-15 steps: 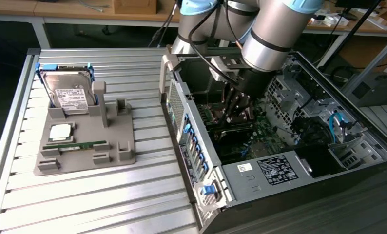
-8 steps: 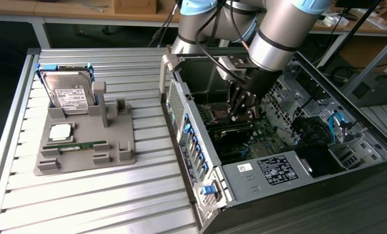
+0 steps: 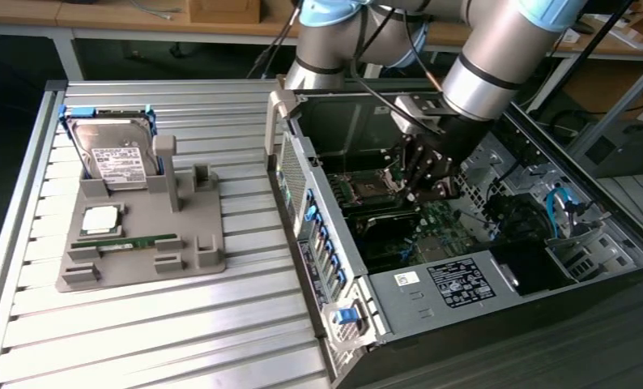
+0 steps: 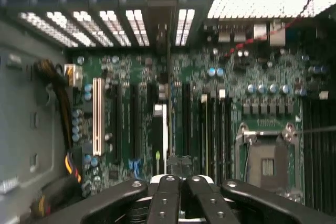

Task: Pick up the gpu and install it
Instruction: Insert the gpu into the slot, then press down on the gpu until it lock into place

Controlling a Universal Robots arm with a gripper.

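Motherboard (image 4: pixel 131 77): green, studded with black slots and one white slot (image 4: pixel 97 116).
Gripper (image 4: pixel 177 184): black fingers, shut edge to edge over the motherboard, silver screws along them.
Case (image 3: pixel 430 300): grey metal beside the motherboard, blue clips (image 3: pixel 319 235) on its rear edge.
Holder tray (image 3: pixel 138 243): plain grey, left of the case in the exterior view.
Hard drive (image 3: pixel 111 150): silver, white label, blue frame.
Memory stick (image 3: pixel 127 241): green, possibly with dark chips.
Table (image 3: pixel 138 340): pale ribbed aluminium.
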